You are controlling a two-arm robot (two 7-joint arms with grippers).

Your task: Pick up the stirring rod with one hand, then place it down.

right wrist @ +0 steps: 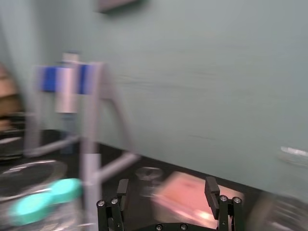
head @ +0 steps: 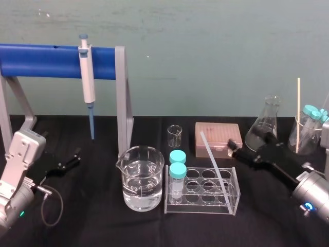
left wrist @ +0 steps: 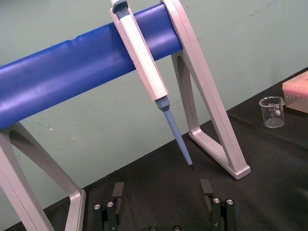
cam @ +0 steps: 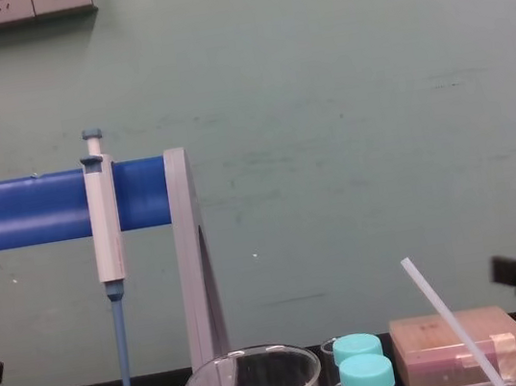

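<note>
Stirring rod (head: 211, 158) leans in clear tube rack (head: 235, 191) on table, centre-right. Lower end sits in rack, upper end tilts left, near pink tip box (head: 218, 135). Long axis is a steep diagonal. Right tool (head: 234, 147) just right of rod's upper half, jaws apart, empty; nearer arm. Left tool (head: 75, 157) well apart at far left, jaws apart, idle.

Stirring rod (head: 214, 162) seemingly across rack (head: 201, 207), beaker (head: 142, 179) leftward
</note>
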